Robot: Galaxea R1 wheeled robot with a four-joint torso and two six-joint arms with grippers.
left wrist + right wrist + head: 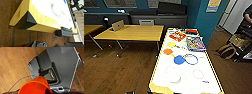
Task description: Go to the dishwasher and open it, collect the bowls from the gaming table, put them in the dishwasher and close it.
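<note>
On white surface [209, 75], orange bowl [168, 51], blue bowl [178, 60] at its 4 o'clock. Likely light, slippery; pinch the rim. Tool grip: cannot tell.

Item count: white-topped table and the floor around it.

One gaming table [184, 86] was recorded. It carried one orange bowl [168, 51], one blue bowl [179, 59], two pale bowls [174, 75] [198, 73] at the near end, one yellow disc [171, 44] and one blue ring [191, 59]. Two printed boxes [177, 36] [195, 43] lay at the far end. Two yellow wooden tables [131, 32] [90, 28] stood to the left, one laptop [117, 25] on them. One bag [227, 51] sat on the floor at the right.
</note>
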